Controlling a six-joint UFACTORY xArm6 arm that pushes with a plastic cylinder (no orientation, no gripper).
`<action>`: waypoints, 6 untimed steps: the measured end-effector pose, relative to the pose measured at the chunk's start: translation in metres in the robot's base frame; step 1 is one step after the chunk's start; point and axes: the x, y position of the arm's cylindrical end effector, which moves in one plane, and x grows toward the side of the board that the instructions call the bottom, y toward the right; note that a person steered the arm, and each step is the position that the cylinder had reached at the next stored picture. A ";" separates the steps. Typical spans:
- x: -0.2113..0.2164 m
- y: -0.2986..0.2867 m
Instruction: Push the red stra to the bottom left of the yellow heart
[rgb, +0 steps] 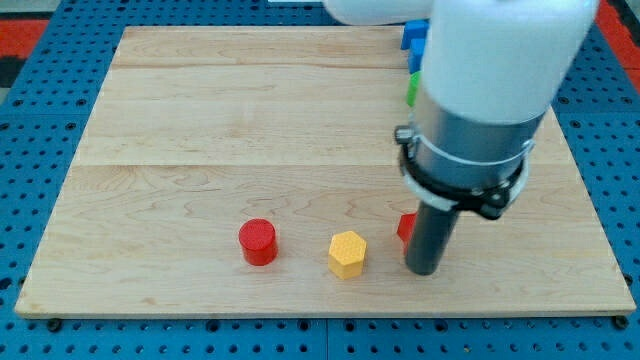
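Note:
My tip (423, 271) rests on the wooden board (200, 120) near the view's bottom right. A red block (405, 228), mostly hidden behind the rod, touches the rod's left side; its shape cannot be made out. A yellow hexagon-shaped block (347, 254) lies just left of my tip. A red cylinder (258, 242) lies further left. No yellow heart shows clearly; the arm hides part of the board.
Blue blocks (414, 40) and a green block (411, 90) peek out at the arm's left edge near the view's top. The arm's white and grey body (490, 90) covers the upper right of the board.

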 end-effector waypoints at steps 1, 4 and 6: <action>-0.013 0.023; 0.002 -0.013; -0.022 -0.024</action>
